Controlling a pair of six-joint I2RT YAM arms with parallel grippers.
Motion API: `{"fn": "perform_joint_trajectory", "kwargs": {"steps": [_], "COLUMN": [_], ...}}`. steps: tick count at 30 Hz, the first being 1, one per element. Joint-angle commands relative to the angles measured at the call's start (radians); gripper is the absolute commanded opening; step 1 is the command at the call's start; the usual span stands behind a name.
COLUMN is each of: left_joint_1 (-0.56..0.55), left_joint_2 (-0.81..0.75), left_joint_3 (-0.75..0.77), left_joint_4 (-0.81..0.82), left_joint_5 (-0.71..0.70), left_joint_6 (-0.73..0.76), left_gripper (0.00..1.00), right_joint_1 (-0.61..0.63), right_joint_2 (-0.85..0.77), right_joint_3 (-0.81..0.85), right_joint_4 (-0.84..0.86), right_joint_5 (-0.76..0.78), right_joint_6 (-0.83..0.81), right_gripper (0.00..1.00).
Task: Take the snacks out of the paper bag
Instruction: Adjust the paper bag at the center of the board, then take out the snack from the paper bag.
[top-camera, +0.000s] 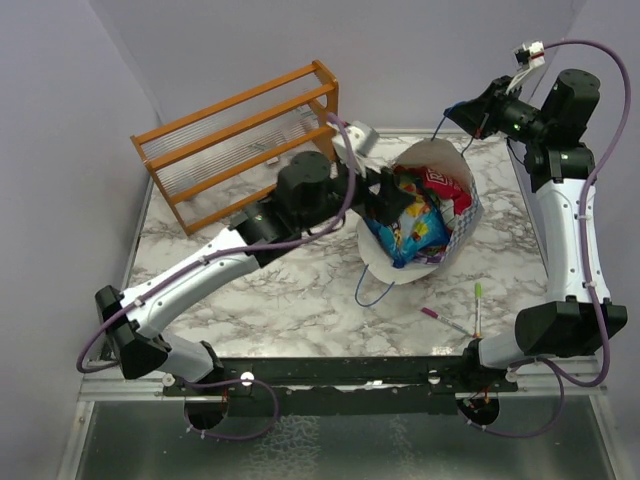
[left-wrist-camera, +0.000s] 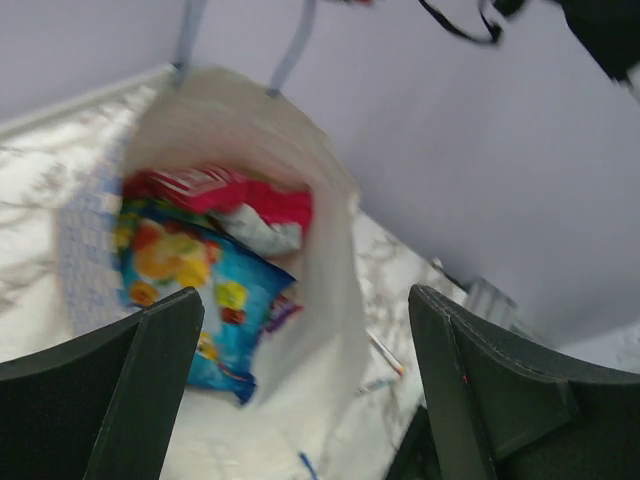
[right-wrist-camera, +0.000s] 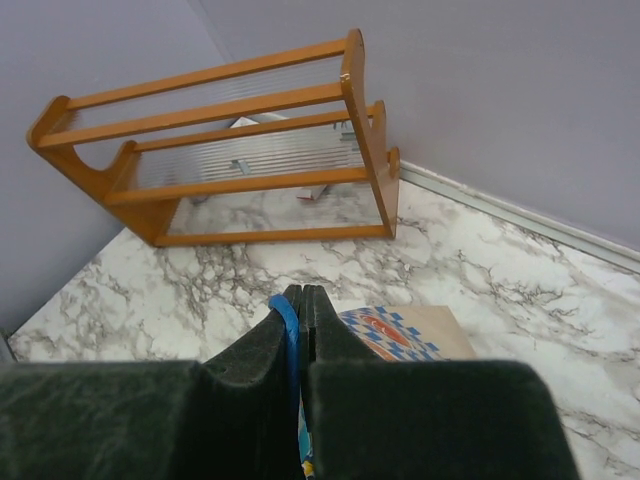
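Note:
The cream paper bag lies tipped to the right of the middle of the table, mouth up and toward the left. Its blue checked band shows in the right wrist view. Inside lie snacks: a blue-yellow packet and a red one. My right gripper is shut on the bag's blue cord handle and holds it up at the far side. My left gripper is open at the bag's mouth, with its fingers above the bag.
A wooden rack stands at the back left. A green pen and a pink pen lie near the front right. The bag's second blue handle lies loose on the marble.

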Motion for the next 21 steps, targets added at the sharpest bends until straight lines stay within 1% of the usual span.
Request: {"fn": "perform_joint_trajectory", "kwargs": {"steps": [1,4,7,8,12,15,18,21], "left_joint_1": [-0.149,-0.195,-0.225,-0.234,-0.255,-0.256,-0.256,-0.256], "left_joint_2": [0.045,0.085,0.162,0.197,0.36,0.455,0.521,0.564], "left_joint_3": [-0.024,-0.054,-0.047,-0.032,0.088,0.168,0.253,0.28], "left_joint_4": [0.033,0.091,0.081,0.067,-0.014,-0.027,-0.054,-0.034], "left_joint_5": [-0.119,-0.205,-0.339,-0.405,-0.555,-0.588,-0.613,-0.63], "left_joint_6": [-0.048,-0.055,-0.054,-0.045,0.015,0.041,-0.045,-0.17], "left_gripper": [0.85,0.77,0.74,0.73,0.69,0.69,0.69,0.71], "right_joint_1": [-0.006,-0.005,-0.005,-0.005,-0.005,-0.005,-0.005,-0.005], "right_joint_2": [-0.057,-0.065,-0.077,-0.079,-0.084,-0.086,-0.093,-0.099], "right_joint_3": [0.001,0.002,-0.007,-0.01,-0.017,-0.017,-0.021,-0.026], "right_joint_4": [0.111,0.09,0.09,0.091,0.089,0.083,0.08,0.082], "right_joint_5": [-0.033,-0.019,-0.02,-0.021,-0.027,-0.03,-0.024,-0.017], "right_joint_6": [0.031,0.024,0.02,0.021,0.019,0.016,0.012,0.011], "right_gripper": [0.01,0.01,0.01,0.01,0.01,0.01,0.01,0.01]}}
